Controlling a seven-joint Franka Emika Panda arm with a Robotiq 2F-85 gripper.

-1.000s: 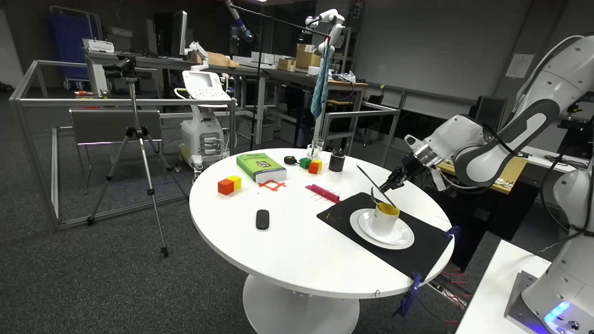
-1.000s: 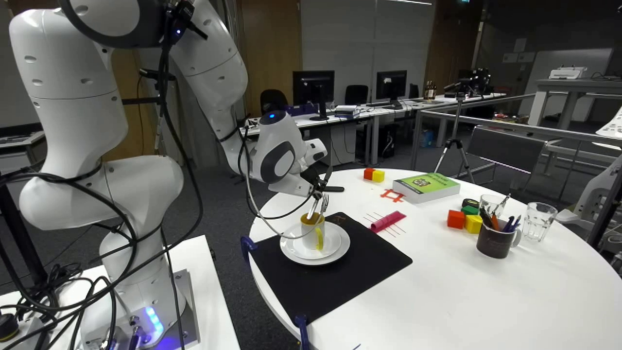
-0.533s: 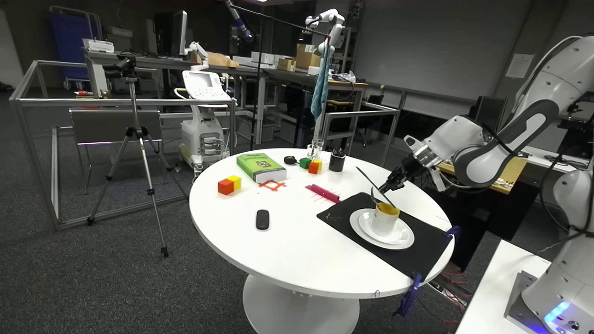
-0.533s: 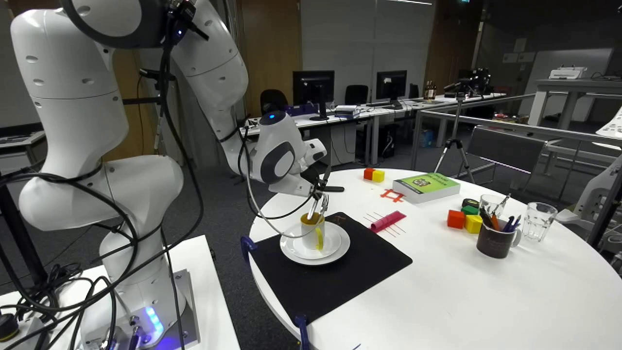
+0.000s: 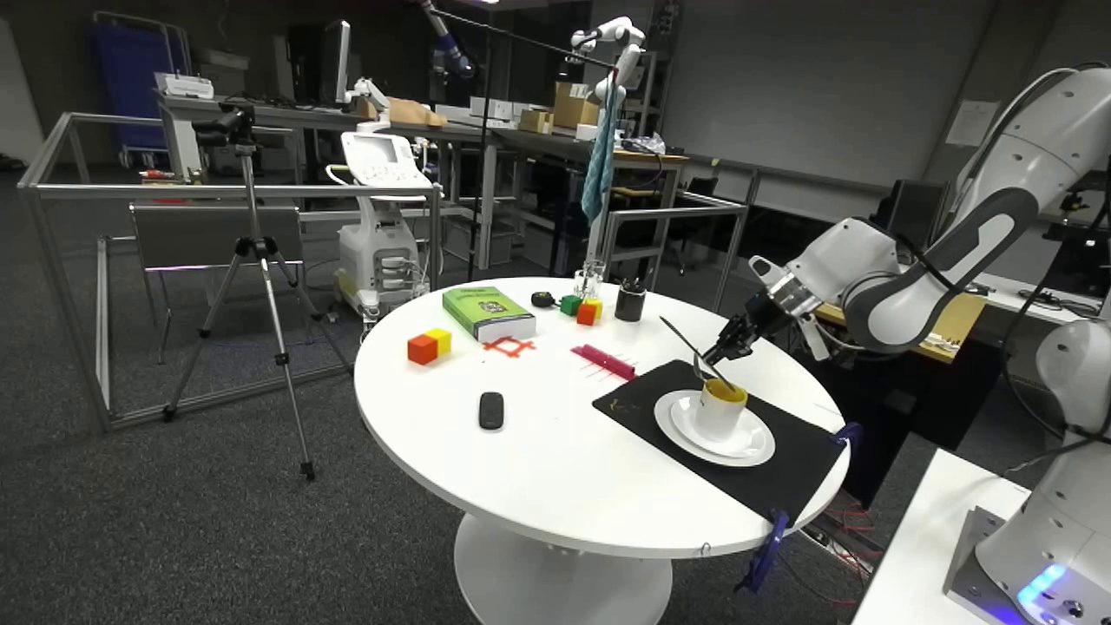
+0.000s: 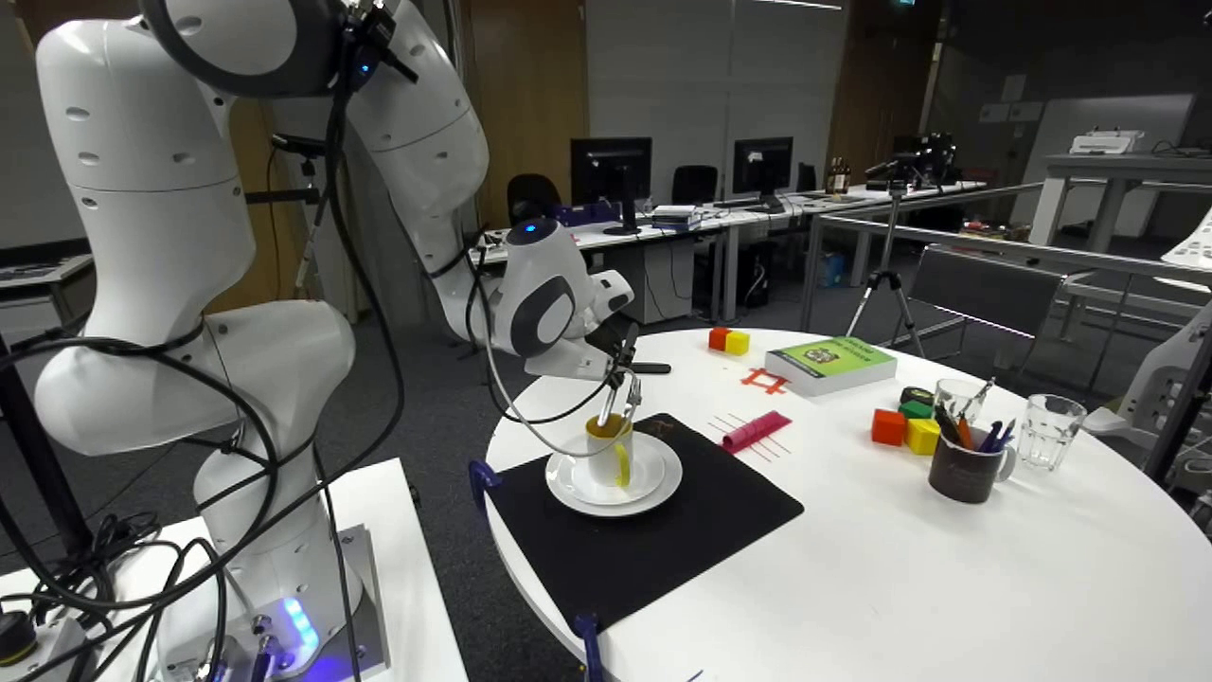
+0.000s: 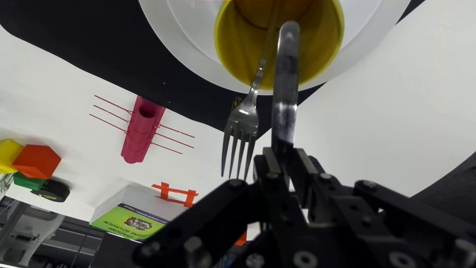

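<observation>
White table (image 5: 555, 469), knife (image 7: 285, 82) in tool (image 7: 287, 160)

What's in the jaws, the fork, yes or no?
No, the wrist view shows the jaws holding the knife, with the fork outside them.

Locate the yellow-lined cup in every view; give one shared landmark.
In an exterior view: cup, below and right of centre.
In an exterior view: cup, below centre.
In the wrist view: cup, top edge, just right of centre.
Shared landmark: magenta tube, in all three.
</observation>
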